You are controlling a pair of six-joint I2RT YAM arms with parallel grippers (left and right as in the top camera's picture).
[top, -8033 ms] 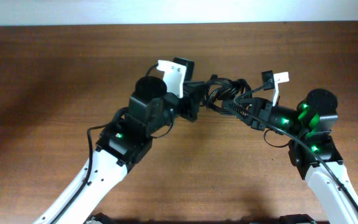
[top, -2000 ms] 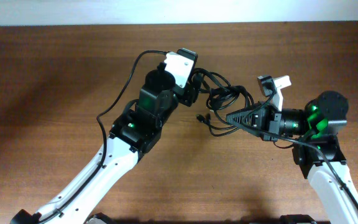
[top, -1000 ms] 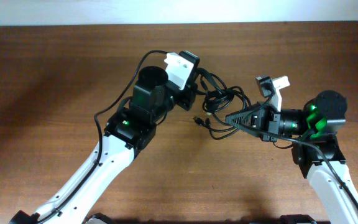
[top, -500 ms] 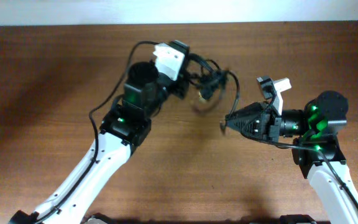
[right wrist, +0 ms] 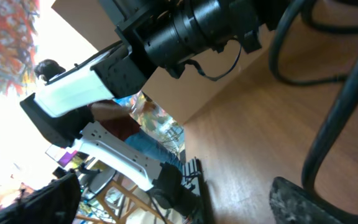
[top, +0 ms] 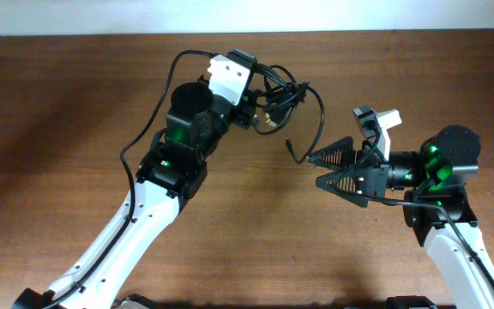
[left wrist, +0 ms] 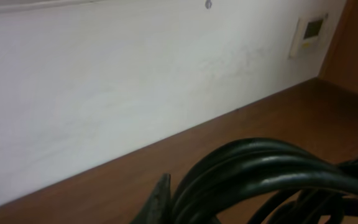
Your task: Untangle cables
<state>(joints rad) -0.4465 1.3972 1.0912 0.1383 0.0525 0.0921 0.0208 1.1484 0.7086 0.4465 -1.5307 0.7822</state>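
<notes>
Nearest me, the right gripper (top: 314,170) has its fingers spread wide, grasping nothing. A loose end (top: 293,156) dangles just beside them. Farther back, the left gripper (top: 258,105) is clenched on the cables (top: 288,90), one looped bunch held over the bench (top: 75,129). I'd say the untangling is barely begun. The wood is dark brown, and a white wall (left wrist: 104,93) runs behind it.

free: left side of table (top: 50,120) and the middle by the front edge, bare wood | in the way: left arm (top: 135,223) slants from front-left corner up toward back edge | cables (top: 286,90) bunched by back edge middle, one loop drops to just beside right gripper (top: 313,170) | right arm (top: 448,223) fills front-right corner
</notes>
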